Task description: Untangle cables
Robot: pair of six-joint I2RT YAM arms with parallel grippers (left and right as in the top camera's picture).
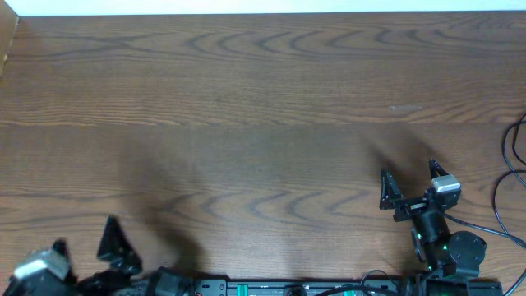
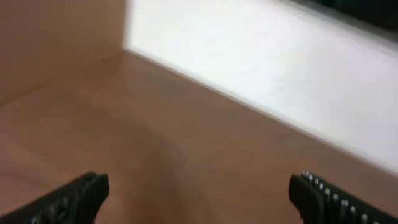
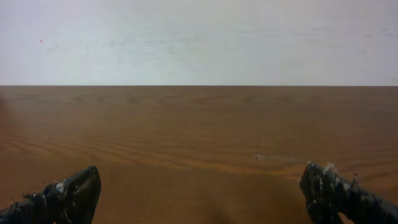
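You see the left gripper (image 1: pixel 86 244) at the lower left and the right gripper (image 1: pixel 409 179) at the lower right, both with jaws spread, over the wooden table (image 1: pixel 246 99). A black wire (image 1: pixel 508 156) loops at the right edge.

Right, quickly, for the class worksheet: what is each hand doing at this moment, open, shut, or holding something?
Left hand: open, holding nothing.
Right hand: open, holding nothing.
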